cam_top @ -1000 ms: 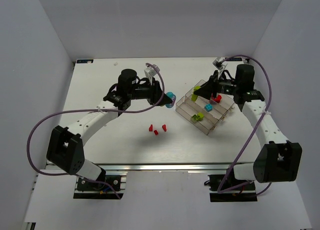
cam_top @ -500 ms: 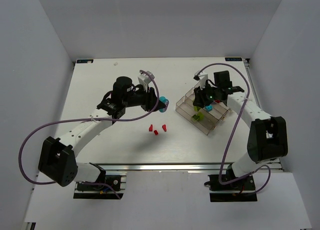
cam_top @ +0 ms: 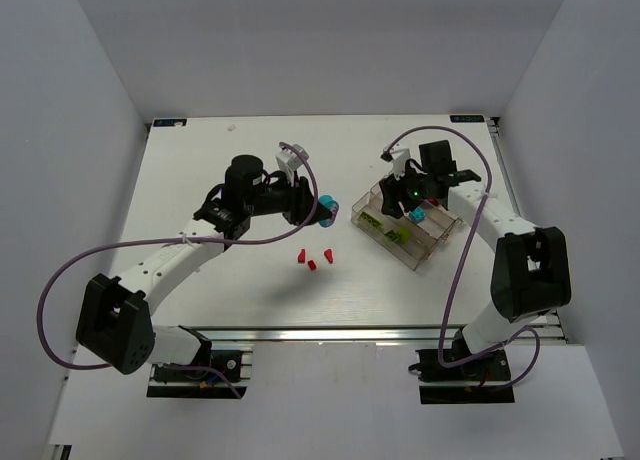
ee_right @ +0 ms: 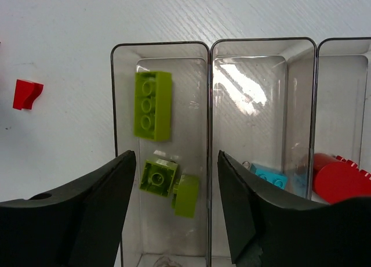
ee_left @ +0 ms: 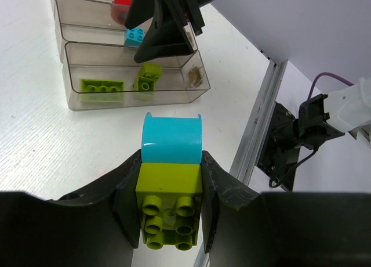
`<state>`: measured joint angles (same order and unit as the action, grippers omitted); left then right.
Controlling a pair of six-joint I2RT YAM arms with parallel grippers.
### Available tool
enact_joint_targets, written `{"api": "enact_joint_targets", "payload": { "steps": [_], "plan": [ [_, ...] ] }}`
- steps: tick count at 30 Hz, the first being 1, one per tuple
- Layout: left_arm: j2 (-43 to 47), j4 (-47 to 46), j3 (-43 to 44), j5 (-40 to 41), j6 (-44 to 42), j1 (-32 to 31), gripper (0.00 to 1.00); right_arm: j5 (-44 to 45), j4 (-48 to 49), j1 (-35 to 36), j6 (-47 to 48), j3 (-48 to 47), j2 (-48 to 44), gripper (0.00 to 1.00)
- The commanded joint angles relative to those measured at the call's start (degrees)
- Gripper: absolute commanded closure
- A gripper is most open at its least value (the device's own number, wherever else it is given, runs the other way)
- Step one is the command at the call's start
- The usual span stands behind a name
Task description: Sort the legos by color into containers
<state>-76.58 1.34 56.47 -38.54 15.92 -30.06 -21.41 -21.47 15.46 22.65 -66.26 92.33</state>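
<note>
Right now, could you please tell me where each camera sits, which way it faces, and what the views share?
Top view: fixed above and behind, looking down on the table; left arm and right arm show whole.
Left wrist: rides the left arm, looking past the left pincer, shut on a green-and-cyan brick stack, toward the tray.
Right wrist: looks straight down into the tray; the open right pincer frames the bottom.
Shared: both wrist views show the long green brick.
</note>
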Motion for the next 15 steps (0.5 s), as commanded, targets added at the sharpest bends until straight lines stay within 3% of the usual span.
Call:
{"api": "enact_joint_targets", "payload": {
  "steps": [1,4,6,7,8,9,10,12,13,14,15],
  "plan": [
    [2.13,-2.92,-0.66,-3.02,0.77,0.09,1.00,-1.88,-0.76,0.09,-0.77,-3.08,-1.98,0.36],
    [1.96,-3.71,-0.57,-4.08,1.30,0.09,1.00,-3.28,-1.73,0.01,-1.38,-3.88,-2.86,0.37],
    [1.52,-5.91,-0.74,-6.09,3.23,0.09,1.00,-9.74,0.28,-0.78,-3.14,-2.74,-5.74,0.54],
    [1.17,-8.18,-0.74,-6.80,4.02,0.09,1.00,-13.62,2.29,-1.05,-3.84,-1.52,-7.42,0.74],
    [0.21,-9.24,-0.74,-7.59,5.86,-0.60,1.00,-18.88,7.45,-1.40,-5.76,1.89,-11.09,0.84],
    [-0.32,-10.65,-0.74,-8.90,6.83,-0.61,1.00,-30.33,10.20,-2.36,-7.52,3.58,-12.86,0.92],
    [-0.94,-13.18,-0.74,-9.96,7.88,-0.61,1.00,-35.67,16.58,-2.45,-9.89,5.33,-14.10,0.94],
    [-2.17,-16.01,-0.83,-12.07,11.49,-0.61,1.00,-46.03,20.76,-2.28,-17.51,7.54,-15.17,0.75],
    [-2.35,-17.33,-0.83,-11.99,12.37,-0.61,1.00,-47.74,20.25,-2.28,-18.51,7.29,-14.91,0.48],
    [-2.18,-17.78,-0.75,-11.82,12.64,-0.61,1.00,-48.37,18.85,-2.11,-18.61,6.68,-14.21,0.33],
    [-2.17,-18.30,-0.83,-11.64,12.99,-1.13,1.00,-49.59,17.79,-2.19,-17.39,5.97,-14.11,0.12]
  ]
}}
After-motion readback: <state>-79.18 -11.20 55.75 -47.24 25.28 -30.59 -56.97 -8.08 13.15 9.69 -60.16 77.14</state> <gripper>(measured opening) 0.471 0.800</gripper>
